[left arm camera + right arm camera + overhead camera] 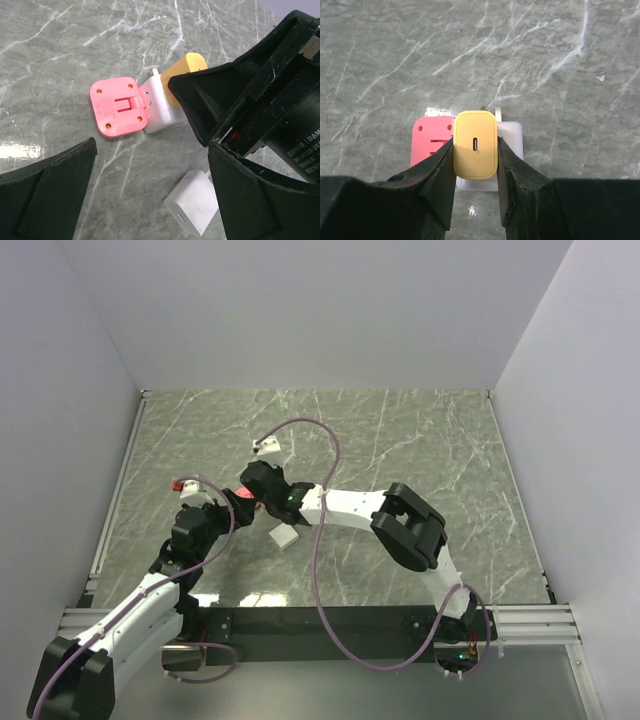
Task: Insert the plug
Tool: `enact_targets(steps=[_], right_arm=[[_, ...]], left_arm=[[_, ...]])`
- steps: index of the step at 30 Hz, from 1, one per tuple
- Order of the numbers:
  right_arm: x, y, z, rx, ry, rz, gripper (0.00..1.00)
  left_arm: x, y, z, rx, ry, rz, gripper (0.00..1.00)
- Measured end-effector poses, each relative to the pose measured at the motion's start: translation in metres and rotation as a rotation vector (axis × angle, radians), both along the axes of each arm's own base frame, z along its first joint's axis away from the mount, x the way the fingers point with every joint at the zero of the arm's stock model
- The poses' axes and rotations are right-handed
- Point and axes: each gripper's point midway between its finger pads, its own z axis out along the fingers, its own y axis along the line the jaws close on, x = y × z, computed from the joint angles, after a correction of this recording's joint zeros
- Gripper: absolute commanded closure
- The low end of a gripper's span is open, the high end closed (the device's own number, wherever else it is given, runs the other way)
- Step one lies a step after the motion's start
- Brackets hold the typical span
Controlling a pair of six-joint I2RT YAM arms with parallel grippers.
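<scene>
Right gripper clamps yellow plug, seemingly over white adapter; left gripper gapes

The left arm starts at the near left corner and reaches up and to the right. Its tool is low over the surface, with its two fingers far apart and nothing between them.

The right arm starts at the near right corner, bends at a big black elbow, and stretches left. Its tool points more sideways than down. Its two fingers squeeze a yellow plug, one on each side.

The two tools are very close together.
</scene>
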Motion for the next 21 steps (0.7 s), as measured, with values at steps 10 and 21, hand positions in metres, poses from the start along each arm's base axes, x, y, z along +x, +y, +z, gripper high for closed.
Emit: enact_targets(steps=[10, 21], right_arm=[[0.008, -0.014, 0.018, 0.143, 0.137, 0.137, 1.00], [0.018, -0.034, 0.020, 0.349, 0.252, 0.228, 1.00]], left_arm=[[0.001, -0.002, 0.011, -0.015, -0.040, -0.009, 0.00], [0.000, 0.000, 0.027, -0.031, -0.093, 0.002, 0.01]])
